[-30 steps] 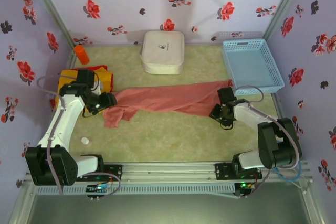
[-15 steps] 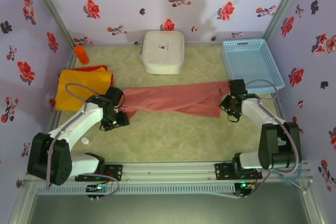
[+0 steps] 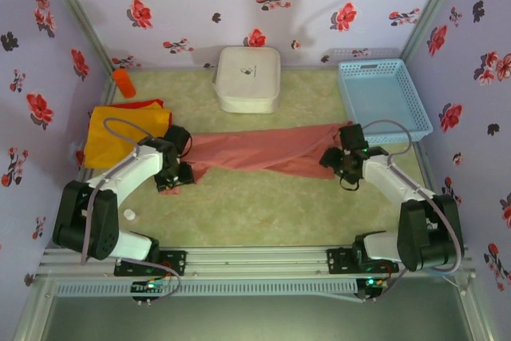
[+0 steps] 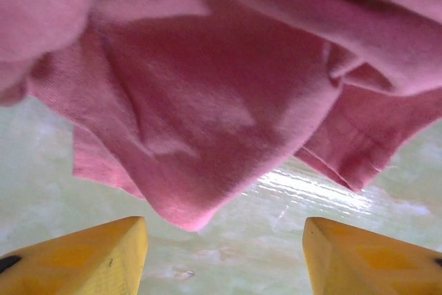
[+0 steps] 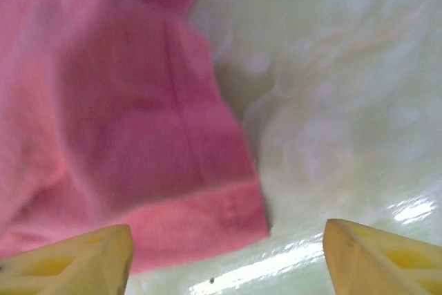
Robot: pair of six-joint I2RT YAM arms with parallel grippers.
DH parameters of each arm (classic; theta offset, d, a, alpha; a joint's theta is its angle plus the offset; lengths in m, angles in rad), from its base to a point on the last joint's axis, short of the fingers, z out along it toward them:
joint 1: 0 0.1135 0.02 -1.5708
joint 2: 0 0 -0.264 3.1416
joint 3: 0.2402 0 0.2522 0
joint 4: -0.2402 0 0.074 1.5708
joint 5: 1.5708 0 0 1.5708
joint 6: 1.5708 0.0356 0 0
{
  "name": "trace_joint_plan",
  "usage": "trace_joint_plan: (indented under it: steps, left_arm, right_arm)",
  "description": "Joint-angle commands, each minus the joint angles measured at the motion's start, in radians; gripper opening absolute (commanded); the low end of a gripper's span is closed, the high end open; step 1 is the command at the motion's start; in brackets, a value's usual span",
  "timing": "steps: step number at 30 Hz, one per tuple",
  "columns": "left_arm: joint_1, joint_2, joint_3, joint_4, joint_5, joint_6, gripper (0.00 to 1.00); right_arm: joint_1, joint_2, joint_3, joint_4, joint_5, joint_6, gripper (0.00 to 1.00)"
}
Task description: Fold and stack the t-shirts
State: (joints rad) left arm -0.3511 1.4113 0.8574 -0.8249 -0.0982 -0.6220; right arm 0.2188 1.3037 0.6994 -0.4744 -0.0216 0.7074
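From above, my left gripper [image 3: 179,175] has pulled in a little at the left end of the salmon-pink t-shirt [image 3: 255,149] since half a second ago. My right gripper [image 3: 339,164] has shifted leftward at the shirt's right end. The shirt lies stretched in a long band across the table [image 3: 263,213]. The yellow-orange t-shirt [image 3: 120,135] lies at far left, with a red t-shirt [image 3: 142,104] showing at its far edge. The white box [image 3: 249,77] and blue basket [image 3: 383,97] sit behind the band, apart from it.

On my left wrist camera, the fingers [image 4: 90,253] stand released and empty, with bunched pink cloth just ahead.

On my right wrist camera, the fingers [image 5: 76,260] are likewise spread and empty. The shirt's hemmed corner lies ahead to the left, with bare table to the right.
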Motion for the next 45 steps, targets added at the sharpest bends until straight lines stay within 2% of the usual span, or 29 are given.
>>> trace_joint_plan:
  steps: [1, 8, 16, 20, 24, 28, 31, 35, 36, 41, 45]
  left_arm:
    - [0.026, 0.0, 0.022, -0.021, -0.031, 0.027, 0.61]
    - [0.051, -0.029, 0.038, -0.049, -0.031, 0.042, 0.61]
    - [0.064, -0.073, 0.026, -0.066, -0.026, 0.046, 0.6]
    - [0.065, -0.093, 0.013, -0.059, -0.008, 0.039, 0.6]
    - [0.065, -0.1, 0.003, -0.051, 0.003, 0.036, 0.6]
    - [0.065, -0.092, 0.003, -0.035, 0.016, 0.038, 0.6]
    - [0.065, -0.083, 0.012, -0.036, 0.019, 0.042, 0.6]
    - [0.065, -0.078, 0.024, -0.045, 0.017, 0.055, 0.59]
    - [0.066, -0.08, 0.026, -0.046, 0.016, 0.057, 0.59]
    - [0.066, -0.071, 0.047, -0.041, 0.04, 0.063, 0.59]
    - [0.067, -0.068, 0.066, -0.045, 0.046, 0.074, 0.58]
  right_arm:
    - [0.037, 0.021, -0.057, 0.051, 0.029, 0.069, 0.66]
    - [0.079, 0.104, -0.053, 0.11, 0.116, 0.117, 0.46]
    - [0.084, 0.181, 0.008, 0.15, 0.157, 0.128, 0.32]
    - [0.085, 0.201, 0.044, 0.157, 0.156, 0.126, 0.31]
    - [0.094, 0.205, 0.057, 0.163, 0.147, 0.105, 0.36]
    - [0.095, 0.23, 0.071, 0.167, 0.143, 0.094, 0.35]
    - [0.097, 0.246, 0.079, 0.166, 0.154, 0.095, 0.25]
    - [0.098, 0.249, 0.093, 0.135, 0.178, 0.088, 0.03]
    - [0.096, 0.242, 0.098, 0.121, 0.186, 0.082, 0.0]
    - [0.069, 0.171, 0.122, 0.018, 0.248, 0.034, 0.0]
    - [-0.03, 0.079, 0.106, -0.017, 0.18, 0.003, 0.0]
